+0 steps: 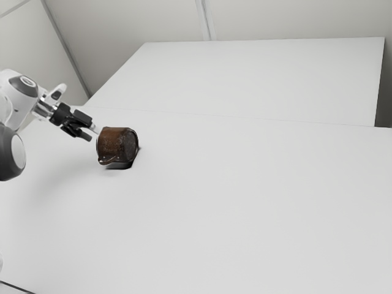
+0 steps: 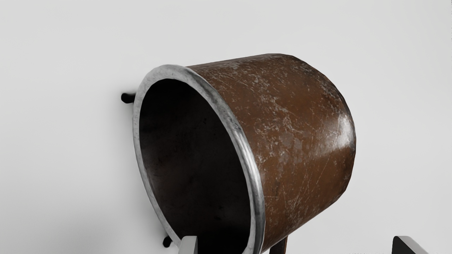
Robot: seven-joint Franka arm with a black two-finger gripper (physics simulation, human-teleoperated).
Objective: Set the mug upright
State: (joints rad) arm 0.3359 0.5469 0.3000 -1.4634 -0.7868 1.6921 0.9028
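Brown metal mug [image 2: 293, 134] on its side on the white table [image 1: 245, 202]; gripper [image 1: 93, 133] open, w/ nothing held, above table. Grip wall nr rim [image 2: 250, 158], raise clear of table, turn mouth slowly upward, lower base flat on table.

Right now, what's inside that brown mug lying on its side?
Inside the mug, past its grey rim, I see dark wall and make out no contents. The depths are too shadowed to tell, and a fingertip covers part of the opening.
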